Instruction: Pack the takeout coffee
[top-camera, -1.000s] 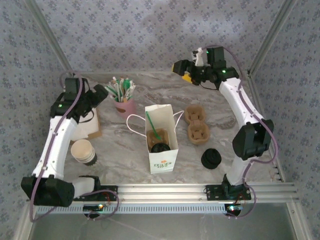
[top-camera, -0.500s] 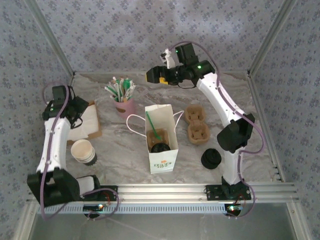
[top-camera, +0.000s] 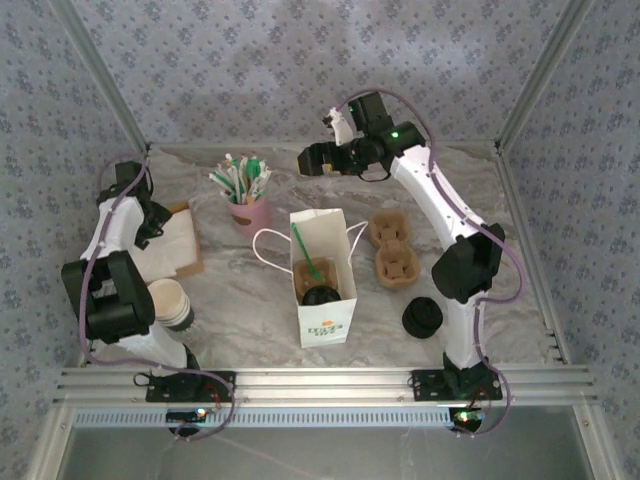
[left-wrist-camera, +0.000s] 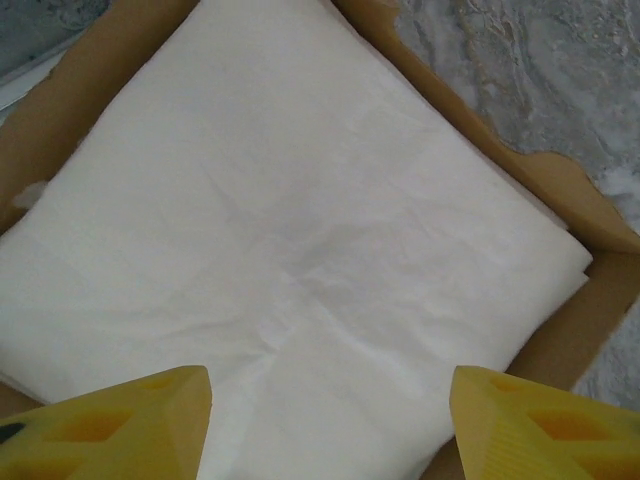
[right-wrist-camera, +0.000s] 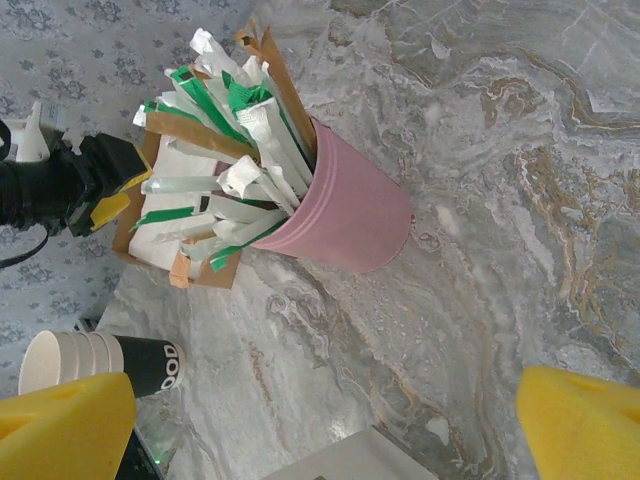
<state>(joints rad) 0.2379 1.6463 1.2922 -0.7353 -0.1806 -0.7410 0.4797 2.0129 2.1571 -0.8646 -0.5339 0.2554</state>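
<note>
The takeout coffee (top-camera: 320, 296), a cup under a round black lid, stands inside the open white bag (top-camera: 328, 326) at the table's middle, with a green straw (top-camera: 304, 251) leaning beside it. My left gripper (left-wrist-camera: 325, 392) hangs open just above a stack of white napkins (left-wrist-camera: 300, 230) in a brown cardboard box (top-camera: 178, 246) at the left; nothing sits between its yellow fingertips (left-wrist-camera: 150, 410). My right gripper (right-wrist-camera: 325, 400) is open wide and empty, held high over the back of the table (top-camera: 312, 158), looking down at the pink cup (right-wrist-camera: 345, 215).
The pink cup (top-camera: 250, 212) holds straws and sachets. A stack of lidless paper cups (top-camera: 167, 304) lies at the left front. Brown cup carriers (top-camera: 393, 250) and a pile of black lids (top-camera: 422, 318) lie right of the bag.
My left arm has folded back to the left, bringing its gripper down over the napkins with the jaws narrowing. My right gripper has swung left from the back right corner towards the pink cup.
</note>
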